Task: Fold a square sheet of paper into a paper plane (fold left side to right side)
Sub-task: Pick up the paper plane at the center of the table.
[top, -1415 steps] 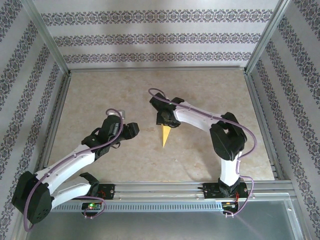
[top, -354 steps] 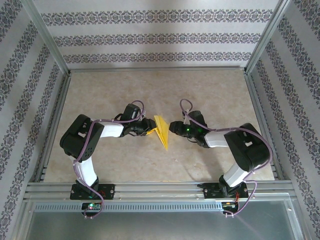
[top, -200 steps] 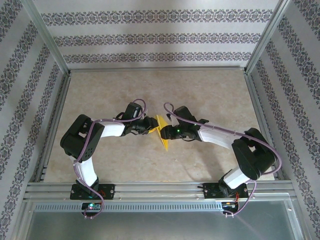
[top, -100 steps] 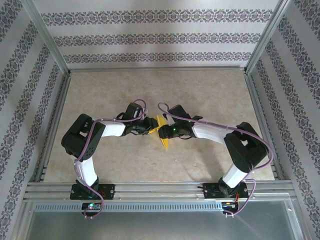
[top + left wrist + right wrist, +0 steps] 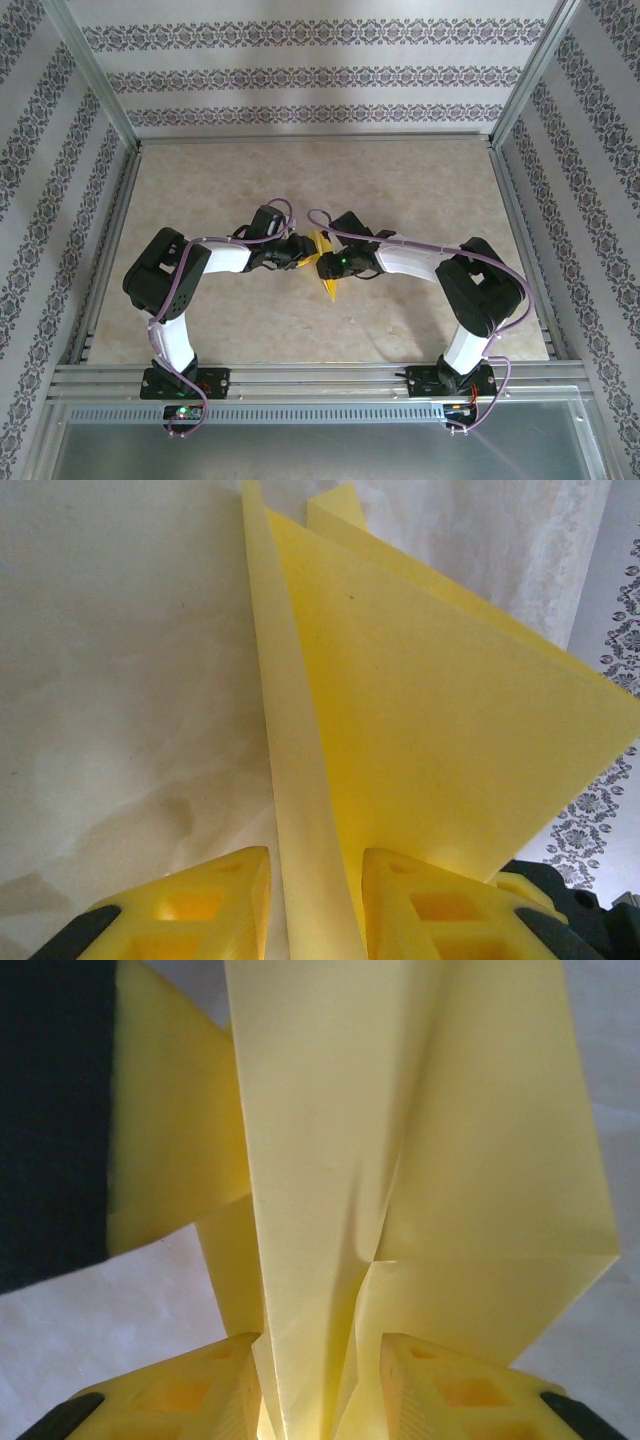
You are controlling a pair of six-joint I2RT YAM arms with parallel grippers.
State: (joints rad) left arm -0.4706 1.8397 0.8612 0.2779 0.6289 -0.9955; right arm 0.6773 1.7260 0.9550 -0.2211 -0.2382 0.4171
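**Top view.** The two arms meet over the middle of the beige tabletop (image 5: 420,180). The left tool (image 5: 303,257) and the right tool (image 5: 322,262) face each other from opposite sides of the yellow paper plane (image 5: 330,288). The plane's slim pointed end reaches toward the near edge, just clear of both tools.

**Left wrist view.** The left tool (image 5: 315,910) is part open around the paper plane (image 5: 430,730). A narrow folded strip runs between its two yellow fingers (image 5: 205,905). A broad triangular flap rises to the right of the strip, lifted off the tabletop (image 5: 120,680).

**Right wrist view.** The right tool (image 5: 320,1395) has the plane's creased centre fold (image 5: 320,1110) between its yellow fingers (image 5: 450,1395). The fingers sit close on either side of the fold, but it cannot be told whether they press it. One flap spreads to the right with a horizontal crease, and a smaller flap spreads to the left. A dark body (image 5: 45,1110) stands at the left edge, beside the smaller flap.
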